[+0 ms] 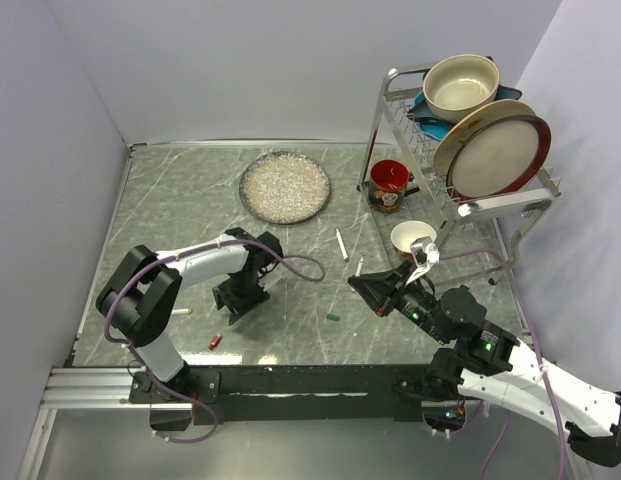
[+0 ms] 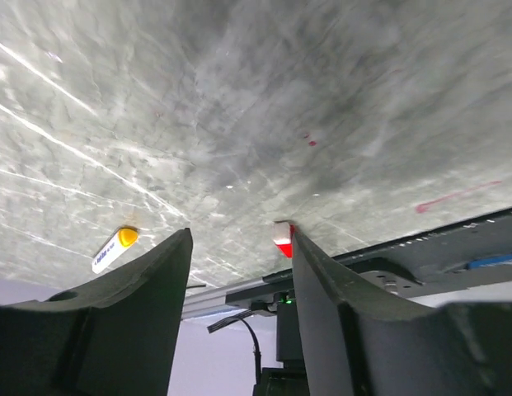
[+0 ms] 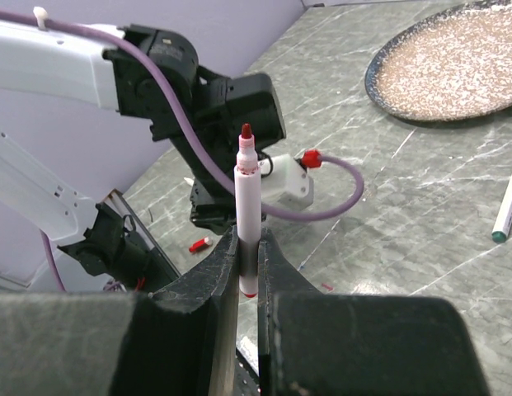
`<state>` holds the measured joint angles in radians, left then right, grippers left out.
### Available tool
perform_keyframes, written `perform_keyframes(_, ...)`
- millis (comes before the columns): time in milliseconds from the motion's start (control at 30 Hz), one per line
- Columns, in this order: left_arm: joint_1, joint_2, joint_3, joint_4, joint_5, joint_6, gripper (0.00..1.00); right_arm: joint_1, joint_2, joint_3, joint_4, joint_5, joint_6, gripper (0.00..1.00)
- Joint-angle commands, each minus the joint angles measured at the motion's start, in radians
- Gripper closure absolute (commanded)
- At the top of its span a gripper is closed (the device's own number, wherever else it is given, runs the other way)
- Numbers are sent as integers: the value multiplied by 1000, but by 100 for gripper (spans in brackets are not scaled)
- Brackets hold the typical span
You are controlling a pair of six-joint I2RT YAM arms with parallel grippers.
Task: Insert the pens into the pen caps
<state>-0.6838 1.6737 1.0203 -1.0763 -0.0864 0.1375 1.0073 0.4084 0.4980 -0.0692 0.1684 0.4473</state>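
Note:
My right gripper [image 3: 249, 239] is shut on a white pen [image 3: 248, 190] that stands upright between the fingers, red tip on top. From above, this pen [image 1: 359, 267] sticks out of the right gripper [image 1: 358, 284] at mid-table. A second pen [image 1: 341, 245] with a green tip [image 3: 507, 206] lies on the table behind it. A dark green cap [image 1: 333, 317] lies in front. My left gripper [image 1: 230, 308] is open and low over the table, holding nothing. A red cap [image 2: 282, 239] lies just past its right fingertip [image 1: 216, 341]. A white pen with a yellow end [image 2: 115, 247] lies to its left [image 1: 182, 312].
A speckled plate [image 1: 284, 186] sits at the back centre. A wire dish rack [image 1: 510, 205] with a bowl and plates stands at the back right, a red mug [image 1: 390, 184] and a white cup [image 1: 413, 238] beside it. Walls close in on the left and back.

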Motion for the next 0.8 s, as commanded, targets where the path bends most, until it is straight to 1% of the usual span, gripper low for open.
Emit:
perform_keyframes(0,1,-2,37,-80,53,-6,41,-6,-14,7,11,19,-19,100)
perform_keyframes(200,1,15,-49,-86,31,-4,42,-6,-40,-1,5,28,-19,100)
perform_keyframes(400,1,9,-78,-82,28,-10,41,-6,-51,-1,2,34,-21,100)
perform_keyframes(600,1,38,-46,-85,45,-6,43,-4,-49,1,5,25,-19,100)
perform_keyframes(767,1,83,-54,-76,43,-4,44,-6,-62,-1,-1,36,-21,100)
